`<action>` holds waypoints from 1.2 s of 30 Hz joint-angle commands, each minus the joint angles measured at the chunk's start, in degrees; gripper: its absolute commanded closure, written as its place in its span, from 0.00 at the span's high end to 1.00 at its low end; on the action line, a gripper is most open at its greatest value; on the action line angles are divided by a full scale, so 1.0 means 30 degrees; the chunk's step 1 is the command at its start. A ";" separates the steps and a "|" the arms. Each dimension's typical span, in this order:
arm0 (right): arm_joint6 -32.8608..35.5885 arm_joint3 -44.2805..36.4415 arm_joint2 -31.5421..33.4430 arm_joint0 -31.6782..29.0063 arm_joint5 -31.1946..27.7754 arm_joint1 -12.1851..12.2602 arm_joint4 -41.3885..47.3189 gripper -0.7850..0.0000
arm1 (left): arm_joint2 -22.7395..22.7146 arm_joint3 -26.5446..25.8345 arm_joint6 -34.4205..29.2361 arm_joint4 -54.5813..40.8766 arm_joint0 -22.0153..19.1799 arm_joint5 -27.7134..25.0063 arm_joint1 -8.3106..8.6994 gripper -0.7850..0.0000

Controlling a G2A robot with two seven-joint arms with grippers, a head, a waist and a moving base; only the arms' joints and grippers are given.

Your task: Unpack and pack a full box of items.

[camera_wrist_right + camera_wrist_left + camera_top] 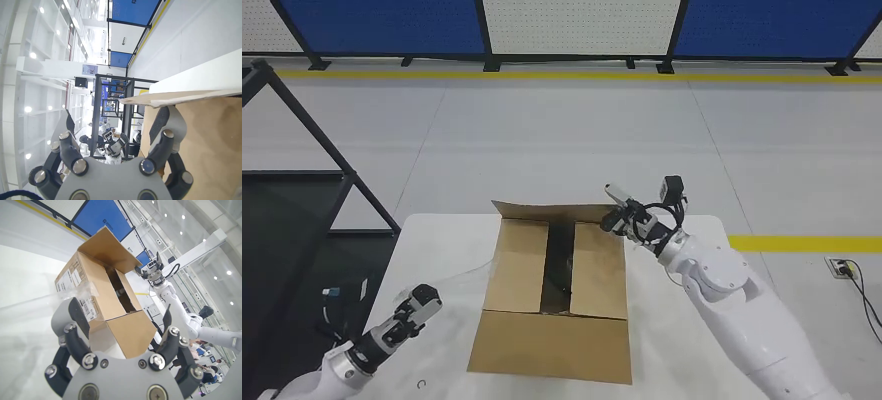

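A brown cardboard box [552, 300] stands in the middle of the white table [437, 250]. Its two long top flaps lie nearly flat with a dark gap [560, 262] between them, and the far flap [542, 211] stands up. Through the gap a grey item [120, 292] shows inside. My right gripper [611, 208] is open at the box's far right corner; one finger [160, 121] lies against the box just under the raised flap's edge [170, 98]. My left gripper [425, 298] hangs open with nothing in it over the table, off the box's near left corner [122, 315].
Clear plastic film [79, 291] and printed labels cling to the box's side facing the left arm. A small dark ring [420, 384] lies on the table near its front edge. A black metal frame [312, 180] stands left of the table.
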 commanded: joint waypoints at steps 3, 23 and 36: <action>0.0018 -0.0015 0.0012 -0.0015 -0.0003 0.0005 0.0022 1.00 | 0.0001 0.0005 -0.0004 0.0000 -0.0006 0.0004 0.0000 1.00; -0.4020 0.3351 -0.1917 0.2589 0.0055 -0.1975 0.2740 1.00 | 0.0001 0.0005 -0.0004 0.0000 -0.0006 0.0004 0.0000 1.00; -0.7080 1.0054 -0.3879 0.5352 -0.0663 -0.4724 0.5069 1.00 | 0.0001 0.0005 -0.0004 0.0000 -0.0006 0.0004 0.0000 1.00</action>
